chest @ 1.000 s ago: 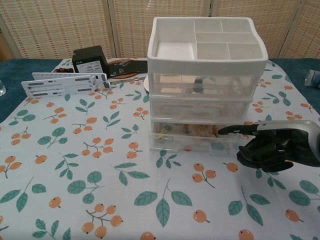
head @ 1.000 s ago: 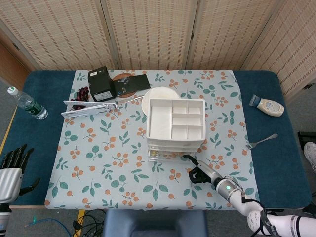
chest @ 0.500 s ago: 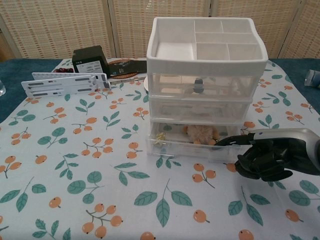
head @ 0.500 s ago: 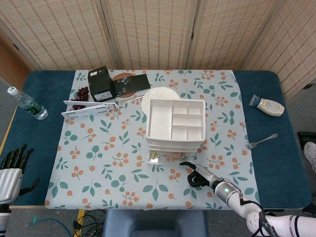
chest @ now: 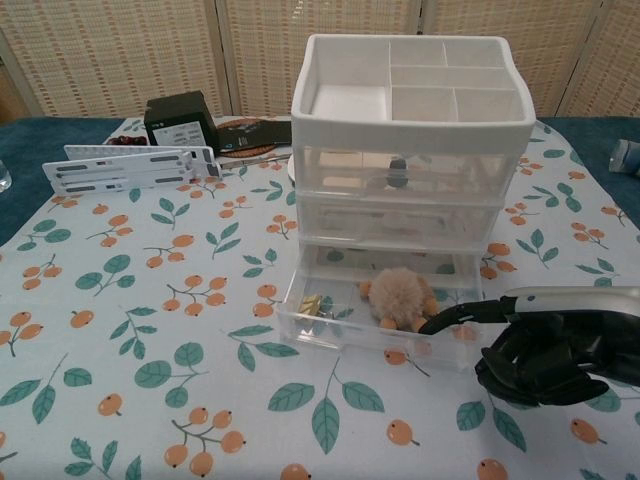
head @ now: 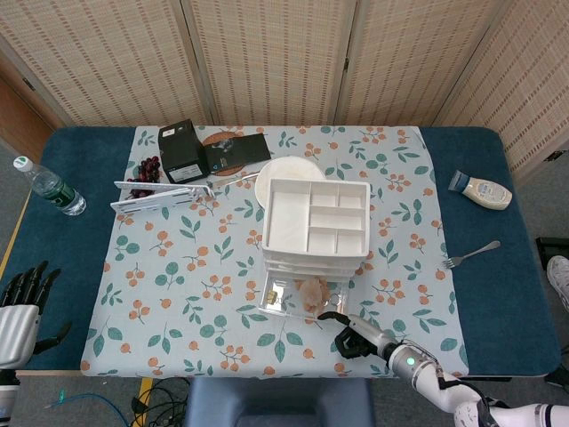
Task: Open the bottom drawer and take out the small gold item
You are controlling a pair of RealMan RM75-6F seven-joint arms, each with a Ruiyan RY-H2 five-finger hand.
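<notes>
The white drawer unit (head: 316, 224) (chest: 410, 130) stands mid-table. Its clear bottom drawer (head: 298, 301) (chest: 375, 320) is pulled well out toward me. Inside lie a small gold item (chest: 313, 304) (head: 275, 294) at the left and a fluffy tan toy (chest: 400, 296) (head: 311, 293) in the middle. My right hand (head: 356, 335) (chest: 545, 345) is at the drawer's front right corner, one finger hooked on the front wall and the others curled in. My left hand (head: 20, 302) hovers off the table's near left edge, fingers apart, holding nothing.
At the back left are a black box (head: 180, 151), a dark packet (head: 233, 153), a white rack (head: 162, 192) and dark grapes (head: 145, 167). A white plate (head: 286, 169) sits behind the unit. A water bottle (head: 49, 187) lies far left; a sauce bottle (head: 481, 189) and fork (head: 470, 254) far right.
My right hand has drawn back toward me, pulling the bottom drawer from nearly closed to well out, so the gold item and the tan toy now show more fully. The left hand stayed put.
</notes>
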